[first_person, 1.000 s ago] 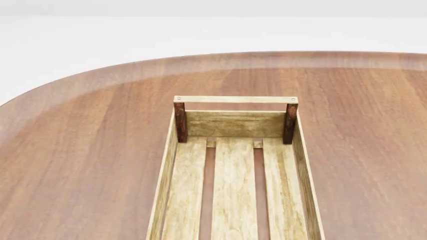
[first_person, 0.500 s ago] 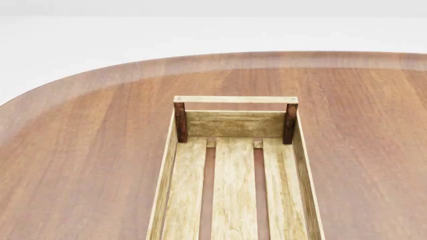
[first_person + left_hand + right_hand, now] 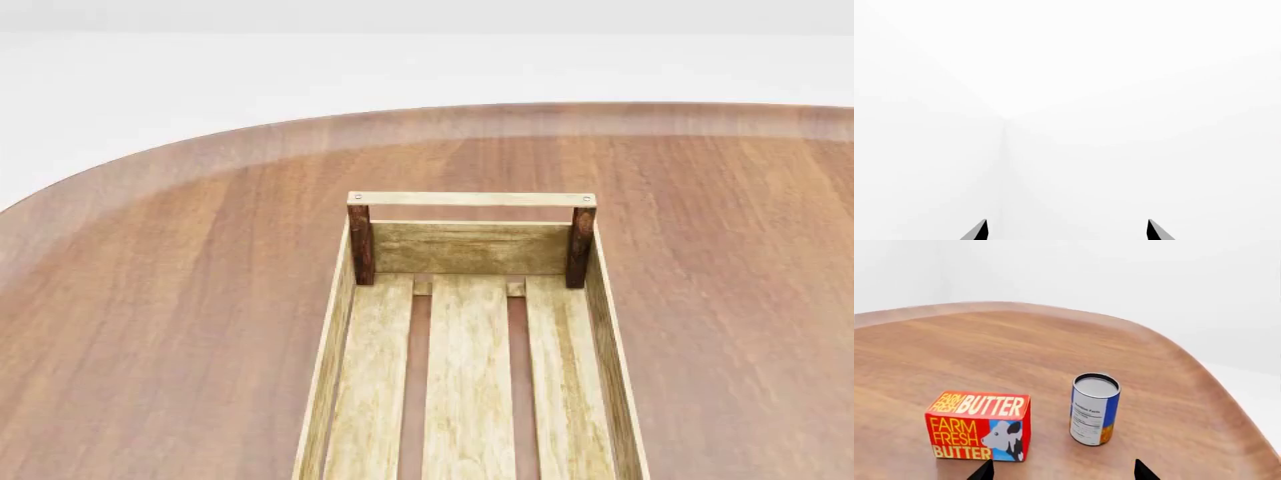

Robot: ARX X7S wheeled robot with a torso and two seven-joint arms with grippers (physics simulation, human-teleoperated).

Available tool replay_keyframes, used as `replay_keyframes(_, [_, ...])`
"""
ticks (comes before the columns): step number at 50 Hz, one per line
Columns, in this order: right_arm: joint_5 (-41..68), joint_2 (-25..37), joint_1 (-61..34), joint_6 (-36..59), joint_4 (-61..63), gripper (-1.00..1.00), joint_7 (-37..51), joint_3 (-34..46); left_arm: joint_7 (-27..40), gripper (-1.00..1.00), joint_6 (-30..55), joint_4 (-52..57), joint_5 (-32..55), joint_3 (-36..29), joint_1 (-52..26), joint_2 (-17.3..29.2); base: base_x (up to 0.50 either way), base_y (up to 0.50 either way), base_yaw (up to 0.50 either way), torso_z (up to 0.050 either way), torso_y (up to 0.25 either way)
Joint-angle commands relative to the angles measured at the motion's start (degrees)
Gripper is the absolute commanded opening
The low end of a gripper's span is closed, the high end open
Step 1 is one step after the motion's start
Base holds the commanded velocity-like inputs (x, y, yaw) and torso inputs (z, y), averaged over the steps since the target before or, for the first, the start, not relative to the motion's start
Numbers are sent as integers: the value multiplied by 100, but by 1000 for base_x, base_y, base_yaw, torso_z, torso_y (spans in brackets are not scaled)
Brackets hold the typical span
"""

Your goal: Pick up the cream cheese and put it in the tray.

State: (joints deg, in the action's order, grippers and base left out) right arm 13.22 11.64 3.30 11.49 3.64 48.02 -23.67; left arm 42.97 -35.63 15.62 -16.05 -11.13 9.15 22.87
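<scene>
The right tool (image 3: 1061, 474) shows only two dark tips, spread apart and holding nothing, low over the brown wooden counter (image 3: 934, 355). Just beyond them stand the red-orange cardboard butter box (image 3: 979, 426) and the blue-orange cylindrical can (image 3: 1094, 409), near each other but apart. The left tool (image 3: 1066, 232) also gapes empty, facing blank white. The head view shows the long crate-like tray of pale slats (image 3: 467, 370), empty. The cream cheese appears in no view. Judging by its kind, it should be light and stiff; take hold across its narrow sides.
</scene>
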Motion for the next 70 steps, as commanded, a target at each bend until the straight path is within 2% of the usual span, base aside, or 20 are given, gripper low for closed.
replay_keyframes(1, [38, 7, -35, -68, -214, 100, -5, -11, 21, 100, 18, 20, 1, -4, 2, 16, 0, 0, 0, 0, 0])
replay_keyframes(32, [152, 13, 8, -277, -522, 100, 26, -135, 80, 100, 70, 67, -14, -17, 29, 52, 0, 0, 0, 0, 0])
replay_keyframes(70, [188, -10, -476, -736, -1997, 100, -214, 78, 60, 100, 202, 104, 86, -103, -37, 85, 0, 0, 0, 0, 0])
